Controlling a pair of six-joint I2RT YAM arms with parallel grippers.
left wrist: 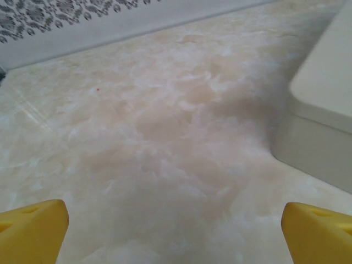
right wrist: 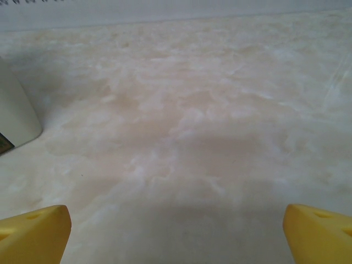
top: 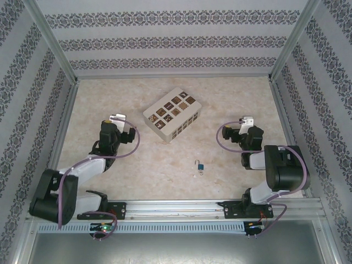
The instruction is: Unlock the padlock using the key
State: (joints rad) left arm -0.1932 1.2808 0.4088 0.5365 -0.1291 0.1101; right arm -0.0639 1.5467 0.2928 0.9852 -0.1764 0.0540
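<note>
The tiny blue padlock [top: 201, 165] with its thin silver shackle lies on the marbled table, near the front and between the two arms. The small pale key [top: 198, 174] lies just in front of it, touching or almost touching. My left gripper [top: 117, 119] sits far to the left of them, beside the beige box. In the left wrist view this gripper [left wrist: 176, 234] is open, yellow fingertips [left wrist: 33, 228] wide apart over bare table. My right gripper [top: 246, 121] rests behind and to the right of the padlock. In the right wrist view that gripper [right wrist: 176, 234] is also open and holds nothing.
The beige box [top: 172, 114] with dark patterned squares stands at the table's middle back; its corner shows in the left wrist view [left wrist: 324, 104] and its edge in the right wrist view [right wrist: 14, 110]. Patterned walls [top: 165, 41] enclose the table on three sides.
</note>
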